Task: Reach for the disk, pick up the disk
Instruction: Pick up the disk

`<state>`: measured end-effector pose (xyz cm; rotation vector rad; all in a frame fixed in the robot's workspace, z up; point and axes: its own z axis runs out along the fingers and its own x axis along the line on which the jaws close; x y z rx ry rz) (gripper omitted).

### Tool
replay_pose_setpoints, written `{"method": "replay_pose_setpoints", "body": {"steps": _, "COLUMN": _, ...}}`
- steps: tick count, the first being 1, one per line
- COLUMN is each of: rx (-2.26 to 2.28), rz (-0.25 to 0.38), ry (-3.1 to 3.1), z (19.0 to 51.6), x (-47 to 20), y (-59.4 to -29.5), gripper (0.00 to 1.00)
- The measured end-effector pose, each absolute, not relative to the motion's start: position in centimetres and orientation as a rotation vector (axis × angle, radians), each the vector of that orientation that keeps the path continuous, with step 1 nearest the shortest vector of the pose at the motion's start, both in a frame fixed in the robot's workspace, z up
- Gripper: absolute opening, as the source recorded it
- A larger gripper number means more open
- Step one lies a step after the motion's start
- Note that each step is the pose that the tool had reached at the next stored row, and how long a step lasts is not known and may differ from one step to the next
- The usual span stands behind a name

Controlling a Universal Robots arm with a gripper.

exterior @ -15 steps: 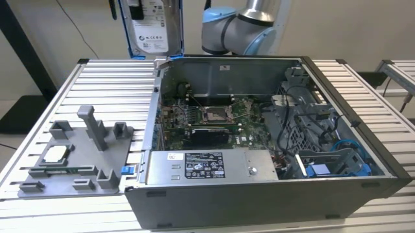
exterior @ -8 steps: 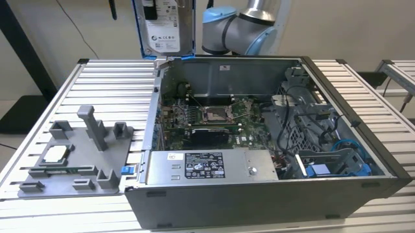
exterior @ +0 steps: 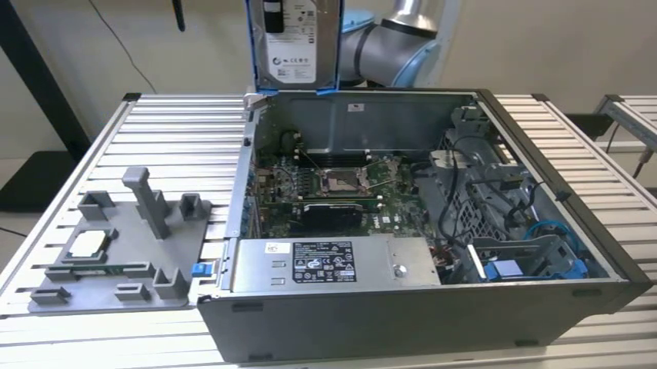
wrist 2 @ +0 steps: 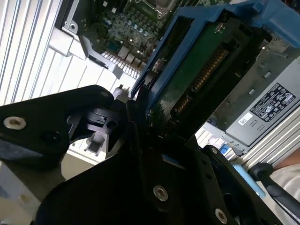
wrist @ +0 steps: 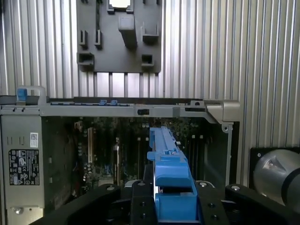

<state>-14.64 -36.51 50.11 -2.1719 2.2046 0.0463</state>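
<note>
Blue-railed, the disk (exterior: 295, 48) sits clamped edgewise in the gripper (wrist: 172, 201), with the open computer case (exterior: 411, 315) below it. It seems best to hold the squeeze firm and the disk upright, clear of the case walls.

Print on disk (exterior: 292, 38) and box (exterior: 328, 265) unreadable.

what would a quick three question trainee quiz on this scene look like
1. True or false: the disk lies flat inside the computer case.
2. Pick one. The gripper is: A open and empty; B shut on the disk; C shut and empty.
3. Fill in: the grey fixture sits on the exterior view's ___ of the case.

Key: 1 false, it is held upright above the case. 2 B. 3 left.
</note>
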Motion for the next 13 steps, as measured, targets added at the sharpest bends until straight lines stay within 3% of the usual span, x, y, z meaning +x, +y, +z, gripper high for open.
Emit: {"method": "replay_pose_setpoints", "body": {"steps": 13, "rx": -2.172, "rz": 0.046, "ry": 2.205, "z": 49.8, "x": -8.7, "y": -36.5, "gripper": 0.00}}
